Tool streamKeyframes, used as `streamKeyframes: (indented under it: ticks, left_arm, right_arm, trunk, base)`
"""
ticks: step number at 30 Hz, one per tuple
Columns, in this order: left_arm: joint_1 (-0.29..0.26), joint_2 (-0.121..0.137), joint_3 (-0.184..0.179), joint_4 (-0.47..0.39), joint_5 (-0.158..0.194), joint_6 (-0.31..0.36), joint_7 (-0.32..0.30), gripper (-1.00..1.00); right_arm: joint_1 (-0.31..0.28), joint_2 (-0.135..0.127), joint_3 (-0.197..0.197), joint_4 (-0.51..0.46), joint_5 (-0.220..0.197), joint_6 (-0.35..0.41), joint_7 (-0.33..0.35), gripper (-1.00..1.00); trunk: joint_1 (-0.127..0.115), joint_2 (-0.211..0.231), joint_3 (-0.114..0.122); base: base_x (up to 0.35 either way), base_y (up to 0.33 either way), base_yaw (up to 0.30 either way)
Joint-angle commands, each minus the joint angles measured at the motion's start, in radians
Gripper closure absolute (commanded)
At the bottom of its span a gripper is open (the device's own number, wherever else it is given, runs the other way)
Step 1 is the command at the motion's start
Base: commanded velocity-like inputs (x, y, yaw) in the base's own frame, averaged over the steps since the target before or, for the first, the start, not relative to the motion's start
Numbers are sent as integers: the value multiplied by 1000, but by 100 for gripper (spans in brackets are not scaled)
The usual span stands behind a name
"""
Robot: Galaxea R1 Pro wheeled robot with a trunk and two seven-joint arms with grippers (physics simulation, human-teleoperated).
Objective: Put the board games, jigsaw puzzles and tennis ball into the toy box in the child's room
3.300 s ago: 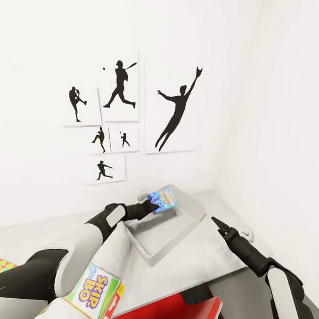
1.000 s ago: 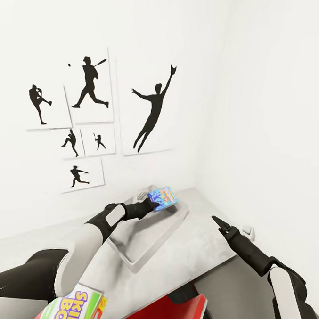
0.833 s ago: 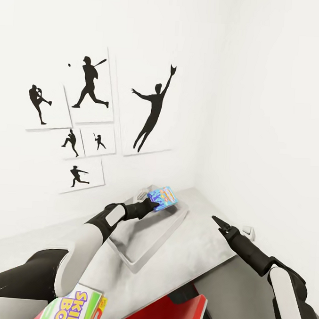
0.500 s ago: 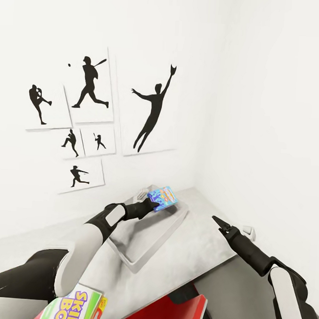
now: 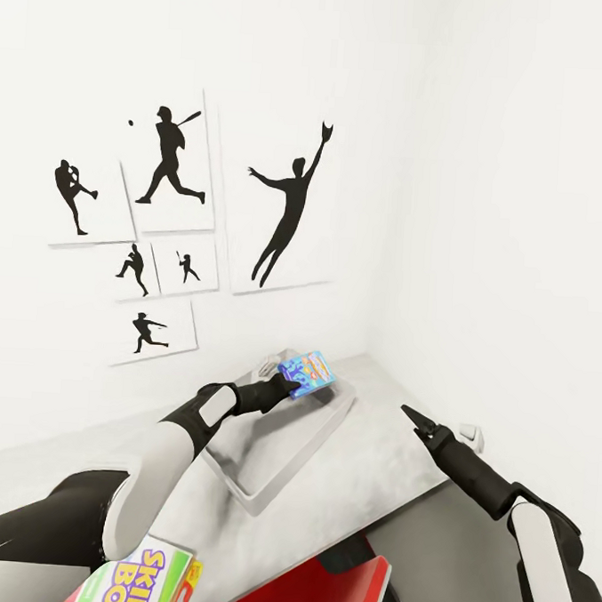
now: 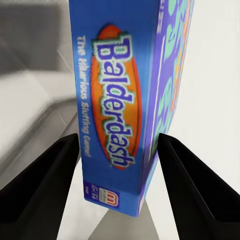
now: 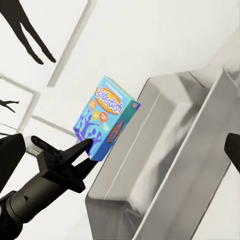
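Note:
My left gripper (image 5: pixel 292 386) is shut on the blue board game (image 5: pixel 307 373), an upright carton reading Balderdash (image 6: pixel 117 100). Its fingers (image 6: pixel 50 185) press both sides of the carton. The carton hangs in the air at the far end of the pale grey toy box (image 5: pixel 269 464), close to the wall. In the right wrist view the carton (image 7: pixel 105 120) sits just over the box's rim (image 7: pixel 150 120). My right gripper (image 5: pixel 412 415) hovers open and empty to the right of the box. The Skip-Bo board game (image 5: pixel 141 581) lies near the table's (image 5: pixel 371 466) front edge.
Black baseball-player prints (image 5: pixel 171 159) hang on the white wall behind the table. The red-and-white chair (image 5: pixel 319 587) stands below the table's front edge. A small white object (image 5: pixel 469 432) sits near the right wall. The room corner closes the table's right end.
Since 3.3 s ago the camera has swung right, shifting the prints and toy box left in view. Over the last second both arms and the blue carton have held almost still.

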Motion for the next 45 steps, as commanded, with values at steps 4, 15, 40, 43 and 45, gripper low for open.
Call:
streamKeyframes:
  ticks: [4,15,40,43,45]
  left_arm:
    - [-1,-1,9,-3,0,10,1,100]
    - [-1,-1,10,-7,1,11,5,100]
    - [-1,-1,33,-7,142,11,242,100]
    - [-1,-1,34,-7,147,9,266,100]
    - [-1,-1,34,-7,148,9,272,100]
  right_arm:
    - [-1,-1,-4,-23,2,43,-2,-100]
    - [-79,-4,-11,-71,3,212,-238,-100]
    - [-113,-12,-79,-73,-141,244,-315,-100]
    - [-113,-12,-79,-73,-141,243,-315,-100]
    - [-113,-12,-79,-73,-141,243,-316,-100]
  trunk:
    - [1,-2,-2]
    - [1,-2,-2]
    - [1,-2,-2]
    - [1,-2,-2]
    - [1,-2,-2]
  base:
    - [0,0,0]
    - [0,0,0]
    - [0,0,0]
    - [0,0,0]
    - [0,0,0]
